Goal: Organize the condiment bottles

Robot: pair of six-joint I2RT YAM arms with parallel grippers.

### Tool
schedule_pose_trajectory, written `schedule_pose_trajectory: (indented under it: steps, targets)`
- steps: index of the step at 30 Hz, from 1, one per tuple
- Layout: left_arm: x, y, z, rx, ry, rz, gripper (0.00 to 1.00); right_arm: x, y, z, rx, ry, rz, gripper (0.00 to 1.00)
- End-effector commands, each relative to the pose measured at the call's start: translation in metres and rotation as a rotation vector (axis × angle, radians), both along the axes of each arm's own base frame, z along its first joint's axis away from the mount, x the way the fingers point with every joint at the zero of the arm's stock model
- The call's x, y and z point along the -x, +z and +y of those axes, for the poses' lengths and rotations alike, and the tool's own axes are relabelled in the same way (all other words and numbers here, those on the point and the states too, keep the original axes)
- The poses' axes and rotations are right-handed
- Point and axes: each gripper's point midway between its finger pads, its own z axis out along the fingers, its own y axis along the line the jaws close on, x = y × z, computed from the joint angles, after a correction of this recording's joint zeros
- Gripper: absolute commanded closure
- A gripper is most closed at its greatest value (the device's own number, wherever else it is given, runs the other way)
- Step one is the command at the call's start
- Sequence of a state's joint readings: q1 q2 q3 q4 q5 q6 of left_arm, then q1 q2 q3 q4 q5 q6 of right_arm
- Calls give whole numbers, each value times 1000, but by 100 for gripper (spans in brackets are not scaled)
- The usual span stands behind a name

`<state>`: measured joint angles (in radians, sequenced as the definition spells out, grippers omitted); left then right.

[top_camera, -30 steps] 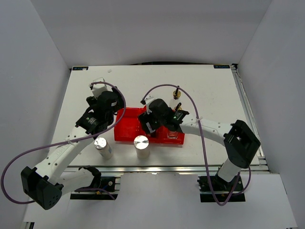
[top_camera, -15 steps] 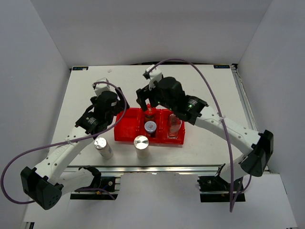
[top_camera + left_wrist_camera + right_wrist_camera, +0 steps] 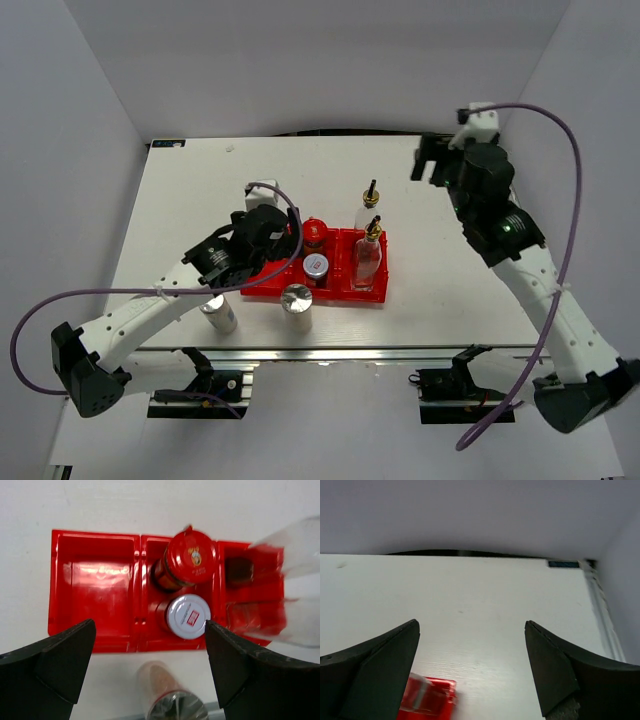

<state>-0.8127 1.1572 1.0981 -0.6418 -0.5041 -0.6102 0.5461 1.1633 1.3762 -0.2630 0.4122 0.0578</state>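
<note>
Top external view: a red tray (image 3: 340,296) with three compartments sits mid-frame on the white tabletop (image 3: 450,290). In its middle compartment the red-lidded jar (image 3: 315,232) stands toward the top of the frame and the short silver-lidded jar (image 3: 316,266) just below it, close together. The right compartment holds two glass bottles (image 3: 366,258), upright, gold spouts up. The second glass bottle (image 3: 369,207) stands upright in the same compartment, near the tray's upper edge. One metal cylinder (image 3: 297,305) stands just below the tray's lower edge; the other cylinder (image 3: 218,313) is to its left, beside the left arm (image 3: 150,305).

The left arm reaches over the tray's left end. In the left wrist view, the left fingers (image 3: 60,665) are spread wide and hold nothing. The tray lies between them, its left compartment bare red. Blurred glass shows at the right edge.

The right arm (image 3: 520,250) is raised at the upper right of the frame, well apart from the tray. In its wrist view, the right fingers (image 3: 375,675) are wide apart around nothing, with bare tabletop beyond them and a corner of the tray at lower left.
</note>
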Motion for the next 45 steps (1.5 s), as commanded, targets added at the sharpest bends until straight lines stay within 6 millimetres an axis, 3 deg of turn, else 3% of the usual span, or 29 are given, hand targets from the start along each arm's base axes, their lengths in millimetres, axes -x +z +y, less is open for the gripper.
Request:
schedule_pose_trajectory:
  steps: [1,3,4,7,11,16,22,30,38,39,42,45]
  targets:
    - [23,-4,5,-76,-50,63,2,6,-22,-60,-81,-195,33,11]
    - [33,-10,2,-88,-80,91,2,16,-26,-81,-106,-253,24,11]
    - [38,-15,5,-104,-92,118,2,17,-39,-94,-108,-289,41,11]
    - [54,-33,-3,-123,-169,197,2,24,-47,-103,-117,-301,31,10]
    - [75,-54,-22,-130,-298,293,2,25,-65,-102,-114,-297,64,11]
    - [86,-57,-45,-91,-408,309,2,21,-74,-97,-103,-276,91,11]
    - [102,-75,-37,-128,-431,373,2,24,-73,-97,-108,-266,81,11]
    - [118,-77,-38,-156,-481,416,2,26,-71,-96,-112,-260,70,11]
    - [123,-77,-36,-210,-486,442,24,27,-73,-97,-110,-265,72,11]
    - [121,-77,-35,-220,-477,438,32,27,-73,-97,-113,-263,71,11]
    - [115,-68,-38,-211,-462,407,47,27,-74,-97,-112,-264,74,11]
    - [106,-53,-40,-196,-428,365,54,27,-73,-97,-111,-262,73,11]
